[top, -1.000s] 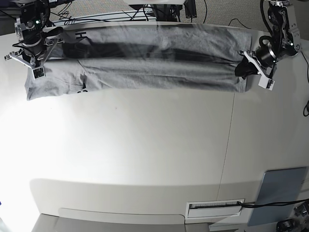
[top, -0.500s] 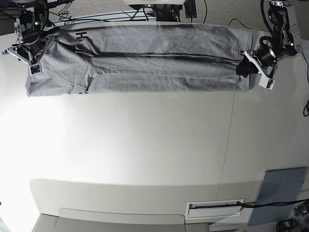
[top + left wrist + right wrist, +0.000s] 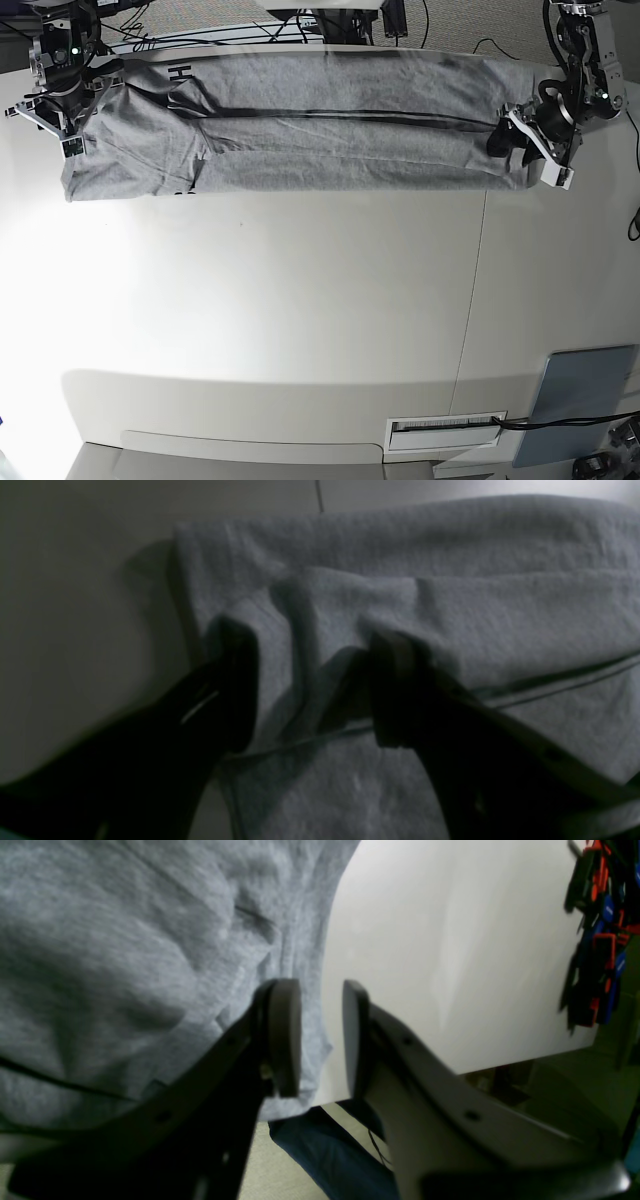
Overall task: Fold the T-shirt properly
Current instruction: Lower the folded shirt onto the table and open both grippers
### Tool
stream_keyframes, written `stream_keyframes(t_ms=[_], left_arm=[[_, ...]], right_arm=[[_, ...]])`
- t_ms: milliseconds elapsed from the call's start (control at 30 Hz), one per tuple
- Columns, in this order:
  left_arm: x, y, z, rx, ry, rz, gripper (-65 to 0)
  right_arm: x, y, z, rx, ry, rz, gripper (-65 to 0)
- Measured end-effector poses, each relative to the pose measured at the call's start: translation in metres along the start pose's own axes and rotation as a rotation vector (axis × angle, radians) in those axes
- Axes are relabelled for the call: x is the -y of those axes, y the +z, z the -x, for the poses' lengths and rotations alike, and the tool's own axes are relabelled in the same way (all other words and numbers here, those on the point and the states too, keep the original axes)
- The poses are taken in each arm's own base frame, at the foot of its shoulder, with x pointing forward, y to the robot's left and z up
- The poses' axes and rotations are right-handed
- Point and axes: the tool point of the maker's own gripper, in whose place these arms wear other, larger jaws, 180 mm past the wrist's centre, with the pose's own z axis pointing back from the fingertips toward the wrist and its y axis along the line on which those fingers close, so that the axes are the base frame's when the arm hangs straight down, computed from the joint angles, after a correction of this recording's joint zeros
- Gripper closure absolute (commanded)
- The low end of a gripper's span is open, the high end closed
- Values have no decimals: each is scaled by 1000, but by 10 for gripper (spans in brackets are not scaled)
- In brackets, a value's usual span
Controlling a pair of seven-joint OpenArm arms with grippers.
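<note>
T-shirt [image 3: 300, 125] spread long along far edge of table [image 3: 300, 330], folded lengthwise into a band, one end at far-left corner, other at far-right. Black lettering [image 3: 180, 73] showing near left end.

Left gripper [image 3: 310, 690] at far-right end of band: jaws parted, a ridge of cloth bunched between them, pads not seen pressing together — looks open, released or about to pinch. Right gripper [image 3: 320, 1035] at far-left corner: jaws slightly apart with a clear gap, nothing between, one pad over shirt edge, other over bare table — open, holding nothing.

Judged step: lengthwise fold laid, hands off or regripping ends for next fold.

To do well: regrip at true corners, catching all layers, not just top ridge. Keep both ends level so band stays straight. Pull light tension before lifting to flatten wrinkles near left end. Carry one end over toward other, matching edges, then lower flat. Watch far edge: cloth close to table rim, could slip off.

Grey-blue panel [image 3: 580, 400] at near-right corner, well apart, ignore.
</note>
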Motion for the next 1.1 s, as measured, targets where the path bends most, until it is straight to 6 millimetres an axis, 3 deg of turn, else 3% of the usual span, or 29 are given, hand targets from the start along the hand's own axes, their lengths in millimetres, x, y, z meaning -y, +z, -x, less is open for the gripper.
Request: stream_keyframes(t_ms=[167, 400, 500, 867, 1100], left_arm=[[7, 6, -2, 17, -5, 66, -346], [-30, 34, -19, 94, 35, -47, -347], [-38, 42, -14, 85, 68, -63, -347], [-21, 35, -6, 125, 169, -11, -347], [-31, 26, 17, 109, 288, -17, -346]], right_arm=[[0, 0, 0, 1, 0, 0, -151], [0, 0, -3, 16, -1, 0, -151], [0, 0, -3, 19, 0, 0, -151], [0, 0, -3, 19, 0, 0, -151], [0, 0, -4, 20, 0, 0, -151]])
